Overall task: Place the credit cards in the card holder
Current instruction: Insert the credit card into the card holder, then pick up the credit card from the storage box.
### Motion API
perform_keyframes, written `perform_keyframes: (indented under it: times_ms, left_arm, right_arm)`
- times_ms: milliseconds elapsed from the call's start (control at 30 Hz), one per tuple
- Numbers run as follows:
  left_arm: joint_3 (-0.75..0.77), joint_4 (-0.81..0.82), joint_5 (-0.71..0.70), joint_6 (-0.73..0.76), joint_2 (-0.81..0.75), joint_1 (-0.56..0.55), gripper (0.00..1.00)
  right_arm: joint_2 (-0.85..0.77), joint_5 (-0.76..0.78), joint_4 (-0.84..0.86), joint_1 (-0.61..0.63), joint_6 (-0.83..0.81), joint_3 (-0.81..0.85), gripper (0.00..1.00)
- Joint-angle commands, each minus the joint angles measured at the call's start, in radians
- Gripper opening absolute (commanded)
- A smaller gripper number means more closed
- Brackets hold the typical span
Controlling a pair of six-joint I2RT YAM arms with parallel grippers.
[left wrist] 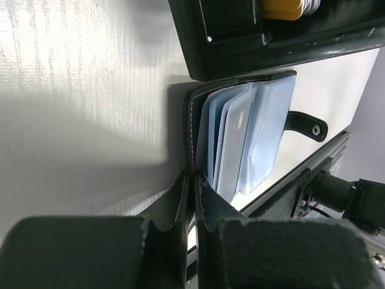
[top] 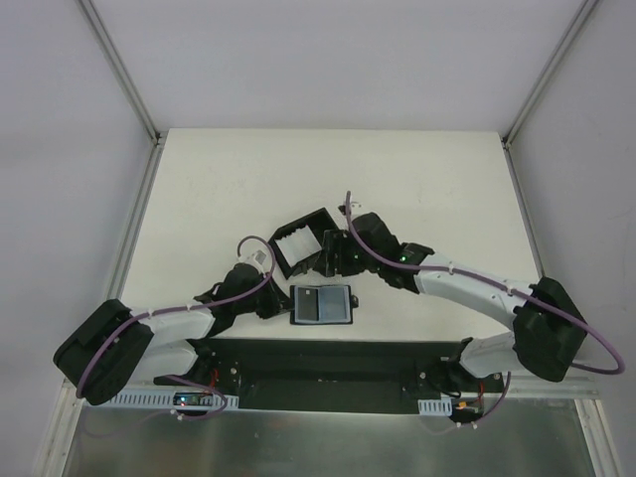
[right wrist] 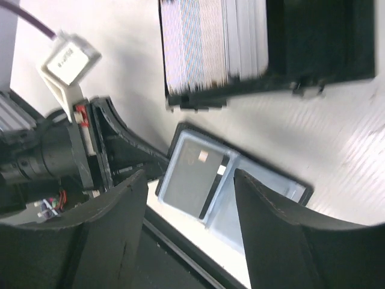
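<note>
The card holder lies open at the near table edge, its bluish-grey sleeves up. It also shows in the left wrist view with its clasp tab, and in the right wrist view. A greyish card with a chip sits in its left sleeve. More credit cards stand stacked in a black tray. My left gripper is shut on the holder's left cover. My right gripper is open and empty, hovering above the holder.
The black walled tray stands just beyond the holder, close to both grippers. A black base strip runs along the near table edge. The left arm's wrist shows in the right wrist view.
</note>
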Motion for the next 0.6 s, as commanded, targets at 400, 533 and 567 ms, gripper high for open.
perform_keyframes:
  times_ms: [400, 533, 567]
  left_arm:
    - [0.038, -0.249, -0.135, 0.070, 0.028, 0.007, 0.00]
    - [0.038, -0.252, -0.121, 0.080, 0.032, 0.019, 0.00]
    - [0.037, -0.251, -0.123, 0.080, 0.031, 0.021, 0.00]
  right_arm:
    - [0.355, -0.076, -0.366, -0.144, -0.325, 0.562, 0.64]
    - [0.415, -0.088, -0.376, -0.175, -0.336, 0.599, 0.64]
    - [0.429, -0.096, -0.374, -0.185, -0.336, 0.604, 0.64]
